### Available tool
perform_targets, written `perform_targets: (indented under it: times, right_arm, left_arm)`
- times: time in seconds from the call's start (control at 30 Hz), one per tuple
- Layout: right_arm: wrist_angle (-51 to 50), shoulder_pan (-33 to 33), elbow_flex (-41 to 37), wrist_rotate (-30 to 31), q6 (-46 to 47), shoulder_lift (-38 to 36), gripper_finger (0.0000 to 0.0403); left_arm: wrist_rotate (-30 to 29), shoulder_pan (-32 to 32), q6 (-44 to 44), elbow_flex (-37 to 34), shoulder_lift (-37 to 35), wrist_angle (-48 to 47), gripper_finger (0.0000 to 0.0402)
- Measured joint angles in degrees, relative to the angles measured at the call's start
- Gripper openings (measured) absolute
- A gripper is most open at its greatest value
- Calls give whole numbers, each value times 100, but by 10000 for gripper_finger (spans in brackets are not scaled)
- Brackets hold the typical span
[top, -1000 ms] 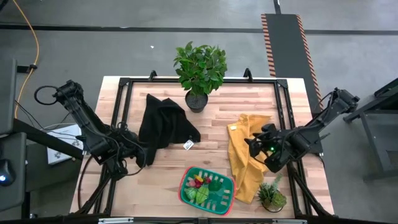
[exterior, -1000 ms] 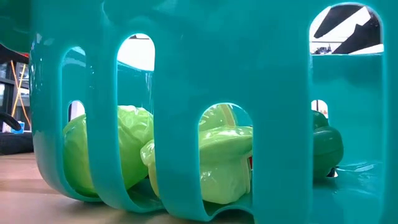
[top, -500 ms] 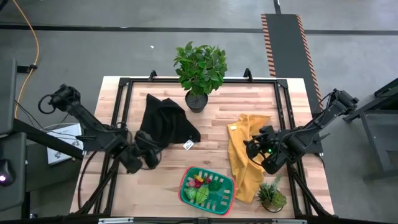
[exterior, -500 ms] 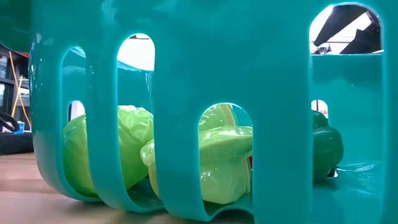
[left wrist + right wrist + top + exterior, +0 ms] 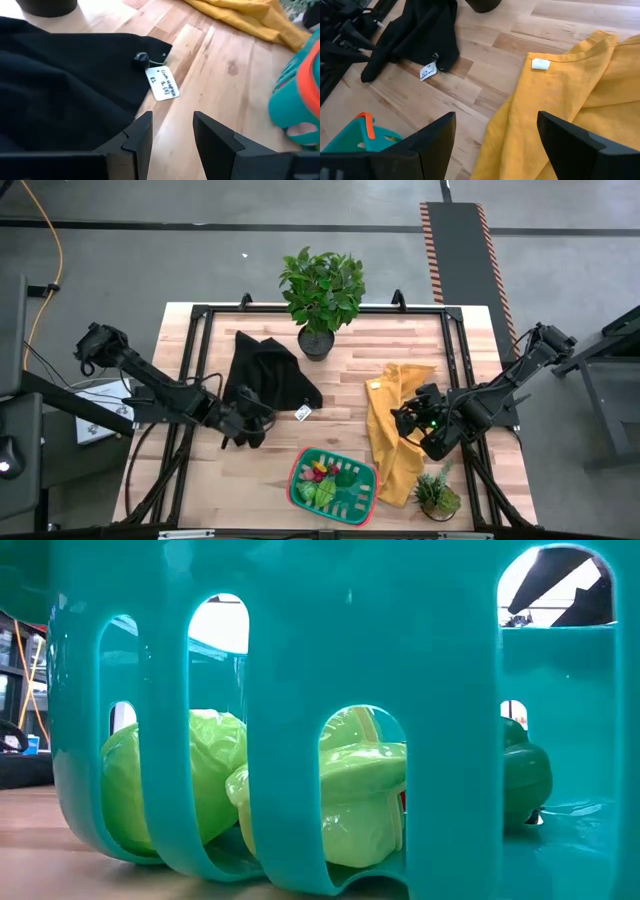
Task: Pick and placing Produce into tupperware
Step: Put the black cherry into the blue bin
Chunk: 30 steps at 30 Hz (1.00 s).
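The left gripper [image 5: 250, 420] hovers low over bare wood at the near edge of the black cloth [image 5: 264, 380], its two fingers [image 5: 141, 135] parted by a narrow gap with nothing between them and only planks showing below. A white tag [image 5: 162, 83] at the cloth's corner lies just ahead of the fingertips. The right gripper [image 5: 406, 418] sits over the yellow cloth [image 5: 392, 442], its fingers [image 5: 436, 134] spread wide and empty. Between the two grippers, open table boards run down to the tupperware [image 5: 334, 479] near the table's front edge; the produce [image 5: 322, 479], lime-green, red and dark green, lies inside it. In the low view its slotted teal wall [image 5: 300, 670] fills the frame. A large potted plant [image 5: 321, 292] stands at the far edge, a small one [image 5: 438, 495] at the front right corner.
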Motion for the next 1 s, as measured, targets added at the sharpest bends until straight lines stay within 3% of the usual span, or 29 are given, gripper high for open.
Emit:
perform_targets:
  times: [0.27, 0.63, 1.0]
  right_arm:
    - [-4, -19, 0, 2, 31, -2, 270]
    - [-12, -289, 0, 2, 116, -2, 270]
    - [-59, -593, 0, -14, 105, -4, 270]
  left_arm:
    - [957, 716, 1400, -99, 602, 974, 129]
    - [1637, 1391, 2789, -99, 1228, 1506, 129]
    - [2222, 2217, 4030, -98, 1264, 1873, 129]
